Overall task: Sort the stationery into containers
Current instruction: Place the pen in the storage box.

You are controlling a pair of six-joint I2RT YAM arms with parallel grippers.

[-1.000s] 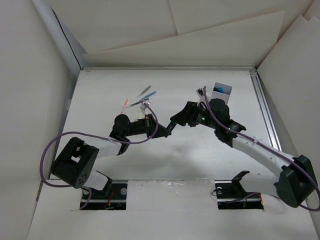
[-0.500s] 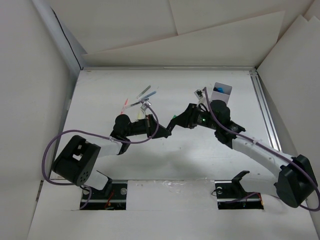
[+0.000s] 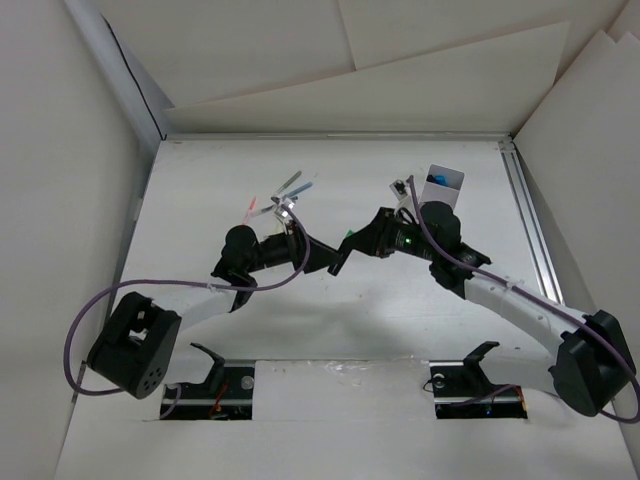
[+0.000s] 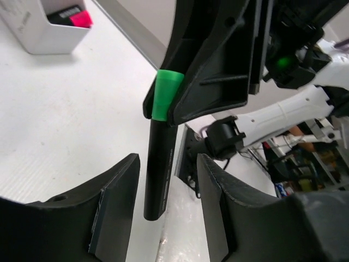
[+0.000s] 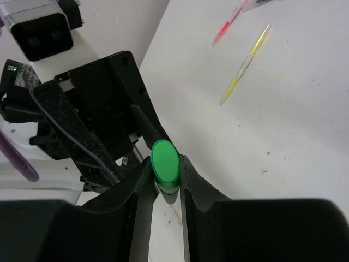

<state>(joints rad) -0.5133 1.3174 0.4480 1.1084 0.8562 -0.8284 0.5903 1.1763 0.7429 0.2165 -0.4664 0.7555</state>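
Note:
My right gripper (image 5: 166, 173) is shut on the green cap of a black-bodied highlighter (image 5: 165, 161) and holds it above the table's middle (image 3: 349, 237). In the left wrist view the highlighter (image 4: 158, 164) hangs between my left gripper's (image 4: 167, 183) open jaws, with a gap on each side. The two grippers meet tip to tip in the top view, the left one (image 3: 327, 259) just left of the right one (image 3: 345, 244). The pale box (image 3: 443, 183) stands at the back right; it holds a pink-ended highlighter (image 4: 80, 18).
Thin pens lie on the table at the back left: blue-grey ones (image 3: 292, 186), a pink one (image 3: 250, 211), and a yellow one (image 5: 245, 65) in the right wrist view. A metal rail (image 3: 527, 220) runs along the table's right edge.
My left arm has swung its elbow left and drawn its gripper back a little to the left, and its open jaws now straddle the highlighter's body. The right gripper has barely moved and still holds the highlighter.

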